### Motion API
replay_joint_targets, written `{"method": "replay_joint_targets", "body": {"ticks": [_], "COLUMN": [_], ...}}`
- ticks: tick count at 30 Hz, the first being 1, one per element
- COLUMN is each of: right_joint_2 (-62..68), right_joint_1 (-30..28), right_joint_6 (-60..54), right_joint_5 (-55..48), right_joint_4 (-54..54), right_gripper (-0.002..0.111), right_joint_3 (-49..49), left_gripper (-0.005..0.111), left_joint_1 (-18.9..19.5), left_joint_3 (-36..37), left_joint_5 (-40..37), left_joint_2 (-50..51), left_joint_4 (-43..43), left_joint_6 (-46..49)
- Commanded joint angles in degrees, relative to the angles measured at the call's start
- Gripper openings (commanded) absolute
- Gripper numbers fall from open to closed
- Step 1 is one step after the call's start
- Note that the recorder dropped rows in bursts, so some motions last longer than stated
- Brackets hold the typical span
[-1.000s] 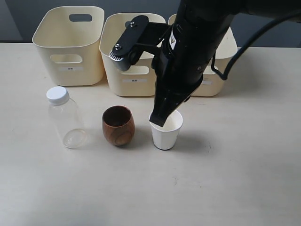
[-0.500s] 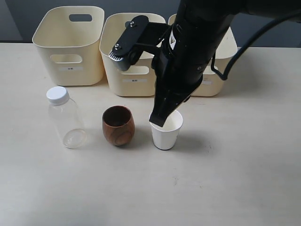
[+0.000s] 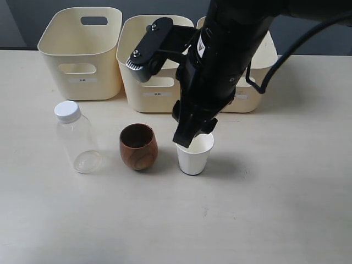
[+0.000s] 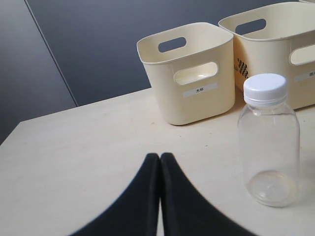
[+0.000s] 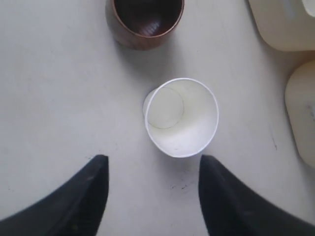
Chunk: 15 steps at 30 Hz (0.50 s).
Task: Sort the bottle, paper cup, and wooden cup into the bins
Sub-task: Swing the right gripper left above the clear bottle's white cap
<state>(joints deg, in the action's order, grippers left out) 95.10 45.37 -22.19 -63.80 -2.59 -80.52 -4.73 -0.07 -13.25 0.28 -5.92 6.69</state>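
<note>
White paper cup [image 3: 193,158] stands upright near the middle of the table [image 3: 275,220], free; we see the right gripper [image 5: 152,164] spread wide just above it, holding nothing. Wooden cup [image 3: 138,146] beside it, bottle [image 3: 77,140] nearer the left edge. Bins [image 3: 82,52] line the far edge. Left gripper [image 4: 160,157] pinched together, empty

pale beige tabletop [image 3: 286,220], dark grey wall [image 4: 98,49] behind, soft even light

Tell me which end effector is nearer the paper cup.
Right. The right end effector hangs open above the paper cup; the left end effector, shut, sits away, facing the bottle.
</note>
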Motion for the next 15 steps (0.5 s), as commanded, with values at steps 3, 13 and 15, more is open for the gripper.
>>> {"method": "replay_joint_targets", "body": {"ticks": [3,13,15], "right_joint_2": [-0.26,0.93,2.14], "right_joint_1": [-0.04,-0.04,-0.04], "right_joint_6": [-0.26,-15.95,-18.69], "right_joint_5": [1.96,20.92,24.18], "right_joint_4": [2.04,21.81,25.70], "right_gripper": [0.056,0.057,0.068], "right_joint_3": [-0.32,-0.32,-0.32], "left_gripper": [0.000,0.000,0.000], "left_joint_1": [0.18,0.18,0.18], "left_joint_3": [0.07,0.07,0.07], "left_joint_5": [0.37,0.37,0.37], "left_joint_2": [-0.28,-0.28,-0.28], "left_joint_4": [-0.17,-0.17,-0.17], "left_joint_6": [-0.11,-0.11,-0.11]}}
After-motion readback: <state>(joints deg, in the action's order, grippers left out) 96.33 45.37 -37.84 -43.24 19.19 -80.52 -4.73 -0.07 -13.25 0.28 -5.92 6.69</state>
